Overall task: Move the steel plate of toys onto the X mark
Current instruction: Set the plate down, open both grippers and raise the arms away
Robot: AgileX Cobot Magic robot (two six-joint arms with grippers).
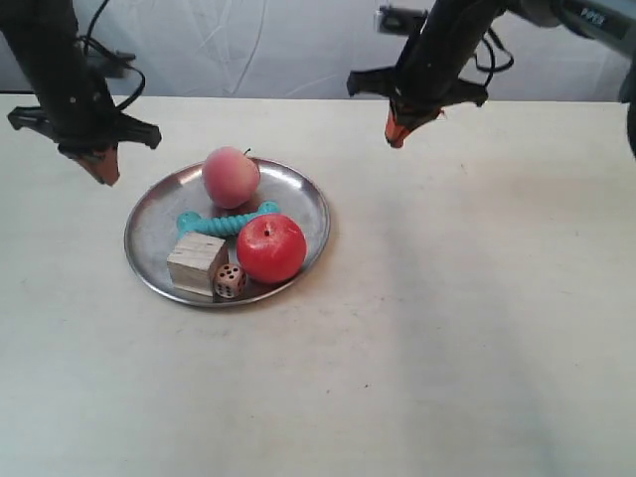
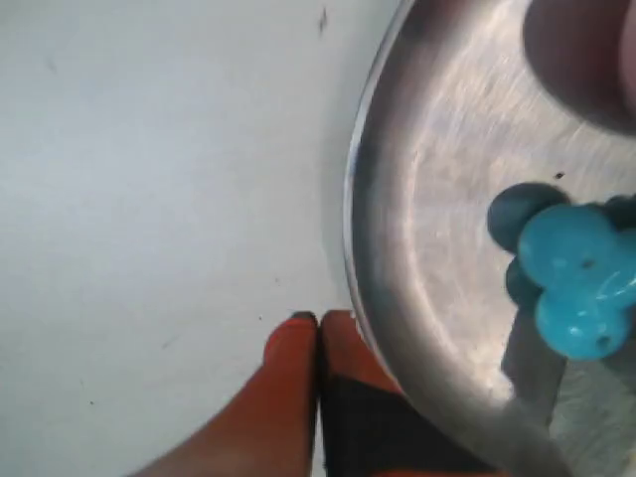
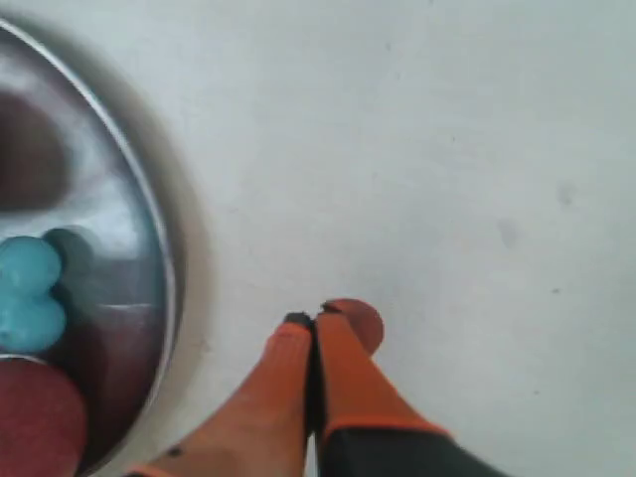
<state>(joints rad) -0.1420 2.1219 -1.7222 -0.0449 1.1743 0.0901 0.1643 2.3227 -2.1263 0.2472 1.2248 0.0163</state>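
Observation:
The steel plate [image 1: 154, 214] lies on the pale table, left of centre. It holds the pink ball [image 1: 231, 177], the teal bone [image 1: 227, 222], the red apple [image 1: 270, 248], the wooden cube [image 1: 196, 263] and the brown die [image 1: 230, 280]. My left gripper [image 1: 102, 169] hangs shut and empty just off the plate's far-left rim. In the left wrist view its tips [image 2: 318, 318] sit beside the rim [image 2: 358, 199], near the bone [image 2: 576, 278]. My right gripper [image 1: 397, 134] is shut and empty, above bare table beyond the plate's far-right side; its tips [image 3: 313, 320] are apart from the rim [image 3: 164, 258]. No X mark shows.
The pale tabletop [image 1: 467, 328] stretches to the right of and in front of the plate. A white cloth backdrop [image 1: 258, 45] stands behind the table's far edge. Both dark arms reach down from the top corners of the exterior view.

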